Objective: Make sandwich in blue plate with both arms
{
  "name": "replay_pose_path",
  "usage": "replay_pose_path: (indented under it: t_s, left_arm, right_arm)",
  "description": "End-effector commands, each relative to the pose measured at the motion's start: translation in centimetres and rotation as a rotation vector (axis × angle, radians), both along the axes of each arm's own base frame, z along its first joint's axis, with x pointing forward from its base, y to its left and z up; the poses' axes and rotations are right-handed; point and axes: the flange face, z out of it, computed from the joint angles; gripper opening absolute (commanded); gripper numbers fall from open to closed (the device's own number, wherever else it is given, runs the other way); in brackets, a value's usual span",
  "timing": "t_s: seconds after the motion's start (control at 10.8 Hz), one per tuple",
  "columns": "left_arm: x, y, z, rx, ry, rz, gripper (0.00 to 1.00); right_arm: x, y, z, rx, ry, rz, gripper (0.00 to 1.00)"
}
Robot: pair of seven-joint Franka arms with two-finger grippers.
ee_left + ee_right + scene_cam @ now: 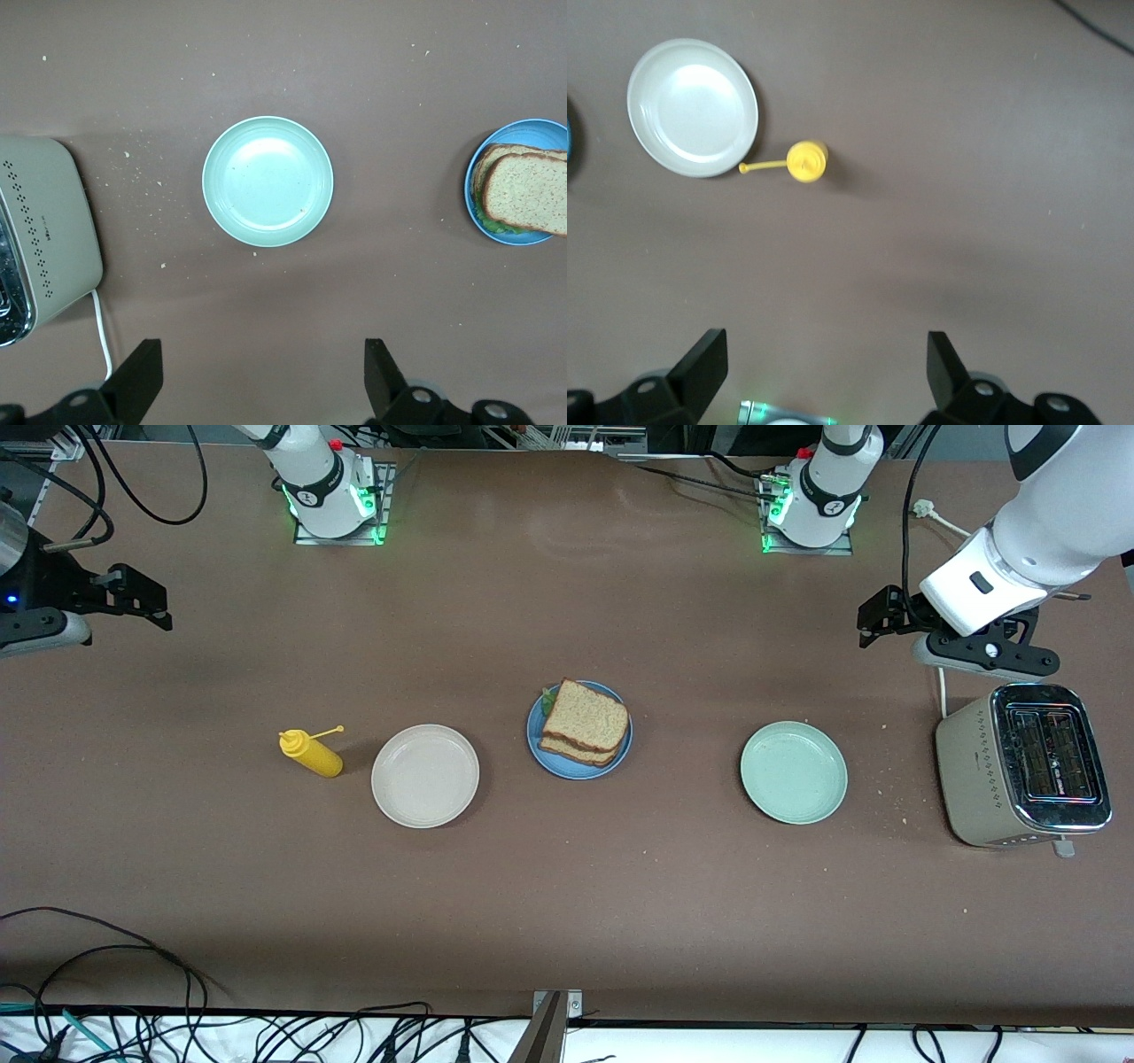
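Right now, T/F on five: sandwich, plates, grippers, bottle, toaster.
1. The sandwich sits on the blue plate. True.
2. The green plate holds a bread slice. False: it holds nothing.
3. The left gripper grips the toaster. False: it hangs open above the table near the toaster, holding nothing.
4. The right gripper is open and holds nothing, at the right arm's end of the table. True.
5. The yellow bottle stands on the beige plate. False: it stands on the table beside it.
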Motion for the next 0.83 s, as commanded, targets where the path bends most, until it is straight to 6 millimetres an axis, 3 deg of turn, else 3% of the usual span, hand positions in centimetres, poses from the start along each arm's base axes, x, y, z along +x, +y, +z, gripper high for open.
replay_pose_path:
  t_s: [0.0,0.28,0.46,0.74]
  left_arm:
    - [0.0,-0.1,0.4,0.015,0.002,-0.001,1.0]
    - [0.0,-0.1,0.3,0.015,0.004,-0.001,1.0]
    - [0.0,-0.1,0.4,0.015,0.002,0.0,1.0]
    - [0.0,-0.1,0.4,0.015,0.002,0.0,1.0]
  right_arm:
    - [-0.3,0.3,0.4,-0.038,0.037,-0.134,1.0]
    - [-0.3,-0.9,1.6,-0.013,0.016,-0.165,1.0]
    - [-0.1,-2.7,2.3,0.01,0.0,-0.194,1.0]
    - [-0.2,-2.4,2.4,0.018,0.0,-0.192,1.0]
